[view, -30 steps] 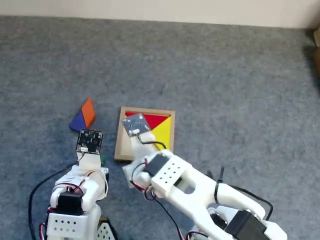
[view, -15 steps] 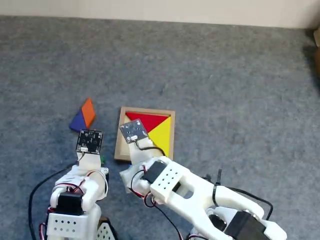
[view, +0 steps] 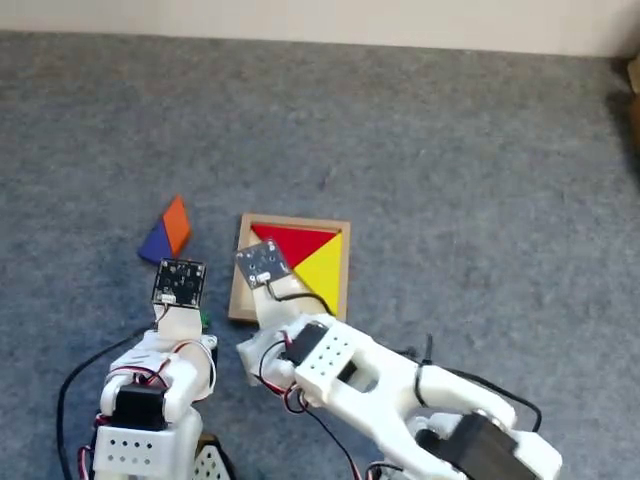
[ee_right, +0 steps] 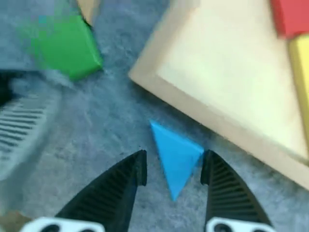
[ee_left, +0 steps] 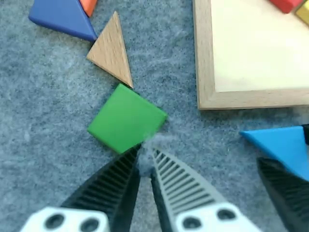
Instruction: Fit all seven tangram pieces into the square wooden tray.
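The square wooden tray (view: 240, 290) holds a red triangle (view: 296, 240) at its far side and a yellow triangle (view: 326, 268) at its right side. The tray's near part (ee_left: 251, 53) is bare. Just outside the tray's near left corner a light blue triangle (ee_right: 177, 155) lies on the carpet between the fingers of my open right gripper (ee_right: 174, 164). My left gripper (ee_left: 146, 157) is shut, its tips touching the near corner of a green square (ee_left: 126, 124). Beyond the green square lie a tan triangle (ee_left: 112, 52), a dark blue triangle (ee_left: 63, 17) and an orange piece (view: 176, 222).
Grey carpet covers the whole table. The two grippers stand close together; a right finger (ee_left: 285, 186) shows beside the left one. The right arm's wrist (view: 262, 265) hangs over the tray's left half. Open carpet lies to the right of the tray and beyond it.
The right arm has barely moved. The left arm has kept still.
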Controlling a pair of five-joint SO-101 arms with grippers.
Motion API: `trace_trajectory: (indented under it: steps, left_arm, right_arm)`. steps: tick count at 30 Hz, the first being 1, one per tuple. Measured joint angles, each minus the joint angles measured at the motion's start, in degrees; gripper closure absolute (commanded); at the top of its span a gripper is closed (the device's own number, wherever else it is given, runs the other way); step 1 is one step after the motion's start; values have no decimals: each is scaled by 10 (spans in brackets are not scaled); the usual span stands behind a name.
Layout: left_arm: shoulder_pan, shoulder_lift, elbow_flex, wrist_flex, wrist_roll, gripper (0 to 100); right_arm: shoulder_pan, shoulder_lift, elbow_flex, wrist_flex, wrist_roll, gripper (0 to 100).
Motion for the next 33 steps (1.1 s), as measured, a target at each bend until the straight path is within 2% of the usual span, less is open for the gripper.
trace_trajectory:
  steps: [17, 33]
  left_arm:
    - [0, 0, 0, 0, 0, 995]
    - [0, 0, 0, 0, 0, 995]
  right_arm:
    - [2, 31, -11, -4, 1, 810]
    - [18, 34, -11, -4, 76, 811]
